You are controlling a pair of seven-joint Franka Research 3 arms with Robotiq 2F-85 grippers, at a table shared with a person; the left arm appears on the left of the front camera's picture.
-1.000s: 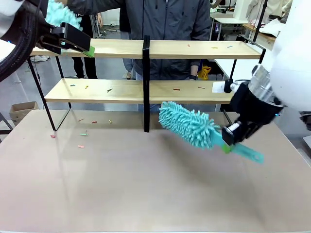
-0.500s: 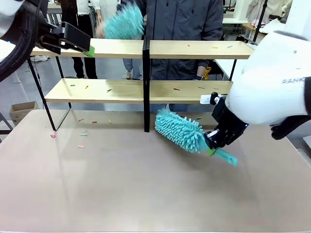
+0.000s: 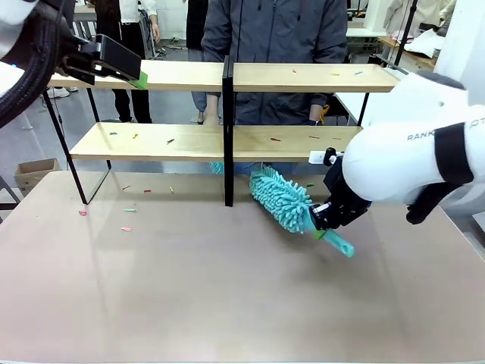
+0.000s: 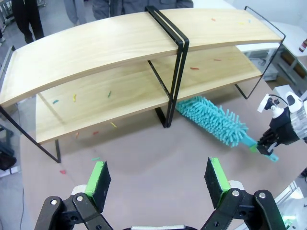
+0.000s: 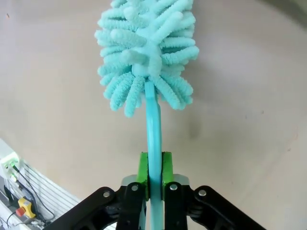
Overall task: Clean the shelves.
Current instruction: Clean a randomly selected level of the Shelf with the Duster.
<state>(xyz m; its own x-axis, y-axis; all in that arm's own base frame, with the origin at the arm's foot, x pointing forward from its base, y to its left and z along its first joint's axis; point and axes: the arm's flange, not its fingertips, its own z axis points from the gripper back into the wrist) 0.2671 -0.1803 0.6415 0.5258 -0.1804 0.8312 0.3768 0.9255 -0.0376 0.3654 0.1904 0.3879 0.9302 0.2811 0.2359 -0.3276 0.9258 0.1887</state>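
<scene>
Shelves (image 3: 303,77) stand across the far half of the table (image 3: 227,303): two long light-wood boards, one above the other, in a thin black frame with a black post (image 3: 227,129) at the middle. Both boards carry small coloured scraps (image 3: 275,139). A few lie on the right part of the top board, and more lie along the lower board on either side of the post. Further scraps lie on the table in front of the rack's left end. A teal duster (image 3: 282,199) with a fluffy head sits low over the table just right of the post's foot, in front of the lower board. Its flat handle slants toward the near right; whether the head touches the table cannot be told. The right gripper (image 3: 322,222) has its green pads clamped on the handle a little behind the head, and the handle's end juts out past it. The left gripper (image 4: 158,175) is held high by the left end of the top board, its fingers spread wide with nothing between them. A person (image 3: 276,30) in a dark jacket stands behind the rack at the far side.
</scene>
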